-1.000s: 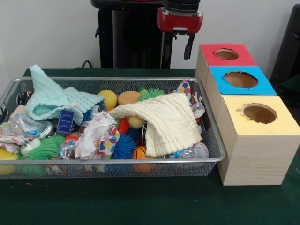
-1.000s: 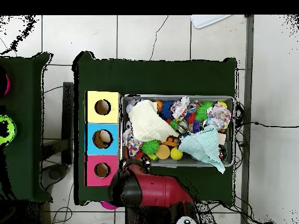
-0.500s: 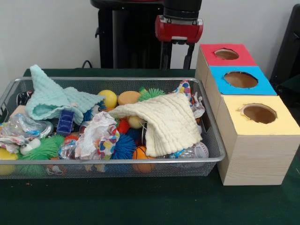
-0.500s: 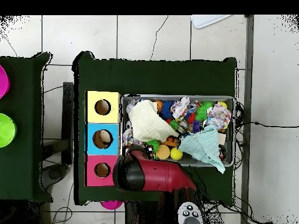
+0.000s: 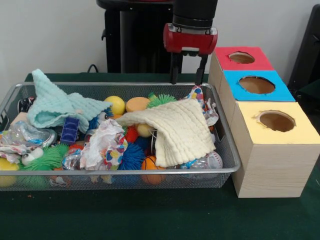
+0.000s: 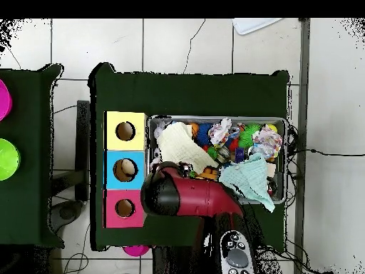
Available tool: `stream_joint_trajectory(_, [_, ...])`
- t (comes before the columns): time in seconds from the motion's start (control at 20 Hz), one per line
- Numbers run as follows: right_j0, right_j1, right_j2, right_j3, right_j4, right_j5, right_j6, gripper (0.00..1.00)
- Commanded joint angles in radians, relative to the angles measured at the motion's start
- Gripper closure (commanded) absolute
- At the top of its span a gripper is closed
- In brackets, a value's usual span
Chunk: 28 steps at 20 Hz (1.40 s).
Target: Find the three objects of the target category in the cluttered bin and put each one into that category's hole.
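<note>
Front view shows the arm point(image 5: 192, 20) further over the mesh bin point(image 5: 227, 165) than a moment ago; its gripper point(image 5: 187, 75) hangs empty, jaws parted, above the cream cloth point(image 5: 180, 130), targets unpicked among the clutter.

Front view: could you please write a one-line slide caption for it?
Red-and-black gripper, jaws open, hovers over the far rim of a cluttered wire-mesh bin beside three wooden boxes with holes.

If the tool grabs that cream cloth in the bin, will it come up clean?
Probably not. The cream cloth drapes in folds over the toys, so it looks floppy and should sag from one pinch point. Its quilted weave suggests it is light and grippy. Balls underneath, like the yellow ball, may roll once uncovered.
</note>
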Motion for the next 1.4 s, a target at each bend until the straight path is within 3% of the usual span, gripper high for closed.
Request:
stream_joint_trajectory(0.05, [-0.016, 0.088, -0.005, -0.172, 0.028, 0.139, 0.128, 0.0])
stream_joint_trajectory(0.35, [-0.024, 0.135, -0.033, -0.245, 0.029, 0.191, 0.138, 0.0])
stream_joint_trajectory(1.1, [-0.187, 0.263, 0.102, -0.411, -0.01, 0.303, -0.033, 0.0])
stream_joint_trajectory(1.4, [-0.216, 0.33, 0.123, -0.493, -0.034, 0.3, -0.048, 0.0])
